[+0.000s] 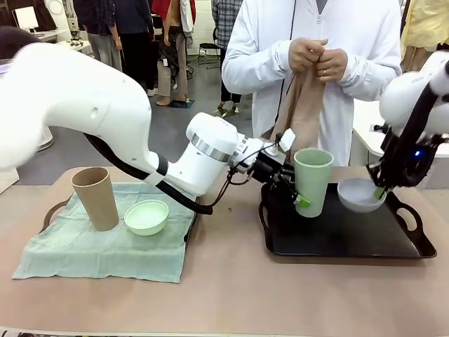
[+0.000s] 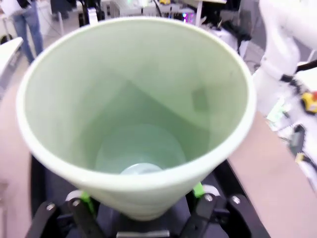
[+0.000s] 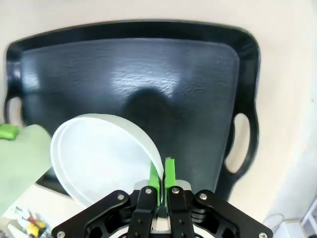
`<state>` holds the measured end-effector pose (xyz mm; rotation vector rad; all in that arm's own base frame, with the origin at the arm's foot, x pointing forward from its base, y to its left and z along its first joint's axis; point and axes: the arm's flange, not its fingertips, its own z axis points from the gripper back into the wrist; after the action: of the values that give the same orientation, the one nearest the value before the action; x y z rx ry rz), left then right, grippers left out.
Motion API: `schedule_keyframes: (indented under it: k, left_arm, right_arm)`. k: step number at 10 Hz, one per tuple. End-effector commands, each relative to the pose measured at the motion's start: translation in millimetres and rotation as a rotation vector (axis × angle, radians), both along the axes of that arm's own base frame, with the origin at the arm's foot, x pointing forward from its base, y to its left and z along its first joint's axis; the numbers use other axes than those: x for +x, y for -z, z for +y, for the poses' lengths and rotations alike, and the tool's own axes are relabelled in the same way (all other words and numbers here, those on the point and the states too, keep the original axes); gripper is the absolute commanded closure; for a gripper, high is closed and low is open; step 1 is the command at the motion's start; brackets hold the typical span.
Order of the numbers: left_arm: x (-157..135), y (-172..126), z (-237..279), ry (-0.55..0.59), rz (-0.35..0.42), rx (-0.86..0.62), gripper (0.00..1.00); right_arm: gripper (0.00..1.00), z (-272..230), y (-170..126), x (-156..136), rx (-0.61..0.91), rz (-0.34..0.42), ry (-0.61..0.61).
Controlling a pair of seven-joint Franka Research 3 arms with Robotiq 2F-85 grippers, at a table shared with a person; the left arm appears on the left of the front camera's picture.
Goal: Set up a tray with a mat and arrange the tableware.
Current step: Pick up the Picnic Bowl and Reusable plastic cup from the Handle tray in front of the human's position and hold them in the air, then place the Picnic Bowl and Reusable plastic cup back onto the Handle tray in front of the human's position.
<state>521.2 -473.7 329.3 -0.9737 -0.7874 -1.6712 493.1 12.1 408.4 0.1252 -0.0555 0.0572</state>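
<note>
My left gripper [image 1: 300, 200] clamps the green cup [image 1: 313, 180] over the tray's [image 1: 337, 239] left edge; right gripper [image 3: 161, 174] pinches the white bowl's [image 3: 101, 158] rim. Lift both level.

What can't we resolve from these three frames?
- Front view: whether the pale green cup touches the black tray; its base shows against the tray.
- Left wrist view: finger contact, hidden under the cup.
- Front view: tray under the green mat, mostly covered.
- Front view: the person's tan cloth, bunched.
</note>
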Motion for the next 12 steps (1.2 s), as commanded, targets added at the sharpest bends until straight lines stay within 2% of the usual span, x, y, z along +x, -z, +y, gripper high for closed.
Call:
schedule_keyframes:
  k: [1,3,4,6,7,8,12]
  left_arm:
    - [-45,-52,27,-0.011,-0.037,0.007,0.78]
    - [-70,-94,28,0.005,-0.114,0.019,0.78]
    - [-85,-113,28,0.008,-0.147,0.017,0.78]
    - [-102,-136,27,0.012,-0.182,0.016,0.78]
    - [-100,-136,33,0.004,-0.17,0.016,0.78]
    - [-92,-140,20,0.039,-0.184,0.024,0.78]
    - [-92,-140,20,0.039,-0.184,0.024,0.78]
  right_arm:
    - [1.0,-5,-75,-43,0.054,-0.053,-0.063]
    - [1.0,-14,-138,-78,0.026,-0.121,-0.062]
    - [1.0,-15,-157,-94,0.006,-0.119,-0.059]
    - [1.0,-16,-165,-103,-0.027,-0.083,-0.051]
    - [1.0,-15,-172,-106,0.012,-0.129,-0.056]
    - [1.0,-15,-172,-106,0.012,-0.129,-0.056]
    - [1.0,-15,-172,-106,0.012,-0.129,-0.056]
